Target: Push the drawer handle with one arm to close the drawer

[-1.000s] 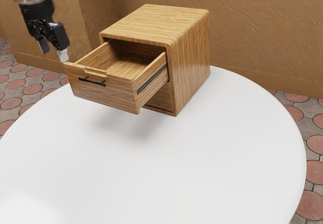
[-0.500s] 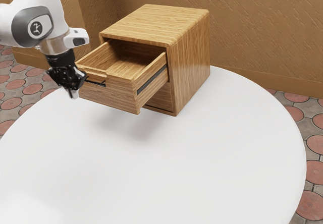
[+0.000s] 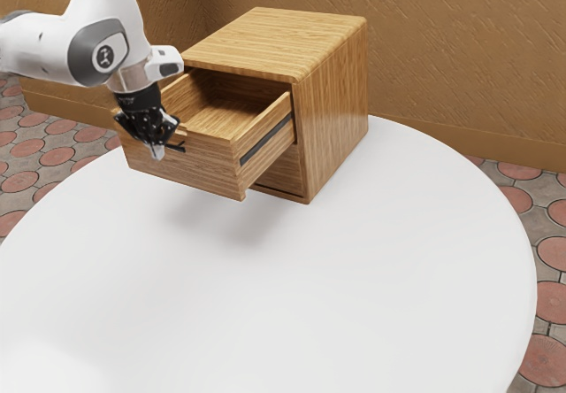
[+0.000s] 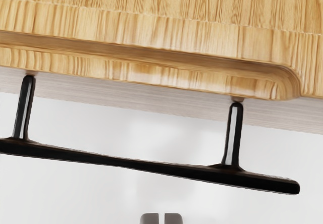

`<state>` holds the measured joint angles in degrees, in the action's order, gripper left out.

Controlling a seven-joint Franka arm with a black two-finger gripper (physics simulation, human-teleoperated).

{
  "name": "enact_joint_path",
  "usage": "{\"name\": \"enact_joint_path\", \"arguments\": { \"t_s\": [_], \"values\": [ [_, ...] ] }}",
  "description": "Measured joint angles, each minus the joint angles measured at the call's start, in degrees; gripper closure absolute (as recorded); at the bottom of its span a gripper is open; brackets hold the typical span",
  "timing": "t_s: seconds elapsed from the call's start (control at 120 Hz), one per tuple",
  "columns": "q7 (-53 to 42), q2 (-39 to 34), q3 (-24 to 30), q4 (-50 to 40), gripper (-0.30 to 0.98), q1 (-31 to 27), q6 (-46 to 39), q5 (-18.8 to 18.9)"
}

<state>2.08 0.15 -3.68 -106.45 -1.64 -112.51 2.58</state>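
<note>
In the exterior view my gripper (image 3: pixel 158 152) is at the outer side of the drawer front, by the black handle (image 3: pixel 178 148), with its fingertips together and pointing down. The top drawer (image 3: pixel 208 165) stands well out of the wooden cabinet (image 3: pixel 332 110). In the wrist view the gripper (image 4: pixel 161 218) has its two tips nearly together, holding nothing. The handle (image 4: pixel 151 165) runs just beyond them, its bar on two posts standing off the drawer front (image 4: pixel 151 72). Whether a tip touches the bar, I cannot tell.
The cabinet stands at the far side of a round white table (image 3: pixel 292 296). Below the pulled-out drawer, a lower drawer (image 3: pixel 283 172) sits within the cabinet. A textured brown wall (image 3: pixel 460 57) rises behind.
My gripper has gone from apart to shut, come down beside the drawer front, and then moved toward the exterior view's right, to the handle. The drawer has not visibly moved.
</note>
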Motion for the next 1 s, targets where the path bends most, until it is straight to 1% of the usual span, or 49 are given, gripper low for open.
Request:
{"name": "enact_joint_path", "arguments": {
  "t_s": [0.2, 0.267, 0.475, 1.0],
  "values": [
    [-0.36, 4.23, 0.00, 3.97, 0.78, -0.01, -0.59, 0.28],
    [-0.56, 5.57, -0.74, 5.21, 0.78, 0.38, -0.69, 0.41],
    [-1.44, 10.83, -1.14, 11.36, 0.79, -0.04, -0.79, 0.64],
    [-5.33, 21.39, -0.82, 25.72, 0.79, 0.06, -0.53, 0.52]
  ]
}}
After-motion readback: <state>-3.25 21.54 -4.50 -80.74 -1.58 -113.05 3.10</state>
